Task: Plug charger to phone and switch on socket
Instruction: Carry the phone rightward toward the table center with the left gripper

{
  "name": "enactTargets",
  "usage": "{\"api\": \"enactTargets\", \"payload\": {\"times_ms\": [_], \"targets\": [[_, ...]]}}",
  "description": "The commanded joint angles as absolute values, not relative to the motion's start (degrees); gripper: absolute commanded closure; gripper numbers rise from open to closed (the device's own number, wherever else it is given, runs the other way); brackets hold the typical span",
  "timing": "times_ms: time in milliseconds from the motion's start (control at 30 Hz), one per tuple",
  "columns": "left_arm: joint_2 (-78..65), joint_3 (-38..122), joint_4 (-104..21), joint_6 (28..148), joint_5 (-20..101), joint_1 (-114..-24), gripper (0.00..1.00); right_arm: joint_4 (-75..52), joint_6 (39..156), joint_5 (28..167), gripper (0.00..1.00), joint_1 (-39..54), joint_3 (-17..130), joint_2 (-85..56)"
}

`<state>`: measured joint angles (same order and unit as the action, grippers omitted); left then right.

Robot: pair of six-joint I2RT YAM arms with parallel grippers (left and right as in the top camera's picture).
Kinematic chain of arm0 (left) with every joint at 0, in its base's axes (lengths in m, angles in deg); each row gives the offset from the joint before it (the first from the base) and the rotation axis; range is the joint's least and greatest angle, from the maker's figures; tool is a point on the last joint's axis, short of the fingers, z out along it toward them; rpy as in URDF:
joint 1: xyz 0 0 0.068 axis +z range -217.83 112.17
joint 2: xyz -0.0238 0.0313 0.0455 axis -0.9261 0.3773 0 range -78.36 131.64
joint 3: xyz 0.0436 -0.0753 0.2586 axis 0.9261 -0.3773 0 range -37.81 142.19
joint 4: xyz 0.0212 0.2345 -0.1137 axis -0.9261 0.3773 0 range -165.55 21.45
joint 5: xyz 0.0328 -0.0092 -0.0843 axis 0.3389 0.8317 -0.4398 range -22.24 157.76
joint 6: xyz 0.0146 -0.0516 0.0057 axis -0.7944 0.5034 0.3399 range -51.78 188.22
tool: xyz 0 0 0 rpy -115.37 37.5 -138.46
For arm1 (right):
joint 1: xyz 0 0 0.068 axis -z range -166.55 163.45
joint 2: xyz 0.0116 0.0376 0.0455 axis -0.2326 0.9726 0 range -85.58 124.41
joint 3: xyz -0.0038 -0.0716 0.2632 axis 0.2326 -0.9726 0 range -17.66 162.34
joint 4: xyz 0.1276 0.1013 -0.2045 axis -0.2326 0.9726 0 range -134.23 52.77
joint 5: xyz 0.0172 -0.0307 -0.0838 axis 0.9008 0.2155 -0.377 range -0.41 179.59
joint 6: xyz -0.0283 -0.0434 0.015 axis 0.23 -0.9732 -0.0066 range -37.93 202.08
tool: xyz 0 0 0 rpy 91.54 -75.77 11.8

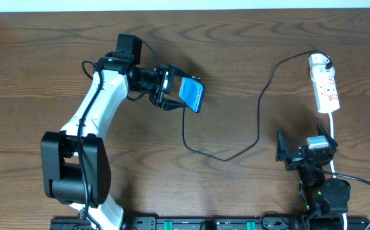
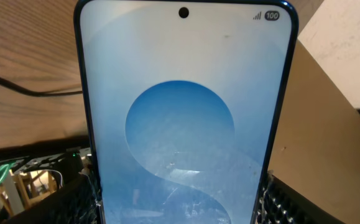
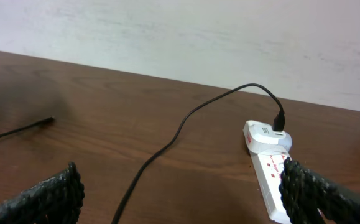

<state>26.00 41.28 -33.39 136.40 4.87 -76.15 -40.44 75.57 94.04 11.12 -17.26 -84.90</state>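
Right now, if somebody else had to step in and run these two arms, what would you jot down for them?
Left gripper: shut on the phone, which is lifted off the table with its screen lit.
Right gripper: open and empty, near the socket.
Charger: its white plug sits in the socket. Its connector tip seems to lie loose on the table, not in the phone.
Done: phone grasped.
Left: put the tip into the phone, then press the socket's switch. Whether the switch is already on cannot be told.
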Motion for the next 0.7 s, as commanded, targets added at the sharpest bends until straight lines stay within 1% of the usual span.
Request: {"api": "enactTargets", "payload": {"times_ms": [0,400,667], "targets": [[25.3,41.8,-33.4,138.1,2.4,-76.2,0.28,-40.2,76.0,94.0,0.01,11.1,-17.3,-85.2],[25.3,41.8,-33.5,152.3,2.4,-76.2,0.28,-40.3,76.0,94.0,0.01,11.1,-17.3,-85.2],[25.3,41.8,-35.3,154.5,2.4,-76.2,0.28,-40.3,76.0,94.0,0.01,11.1,-17.3,-85.2]]}}
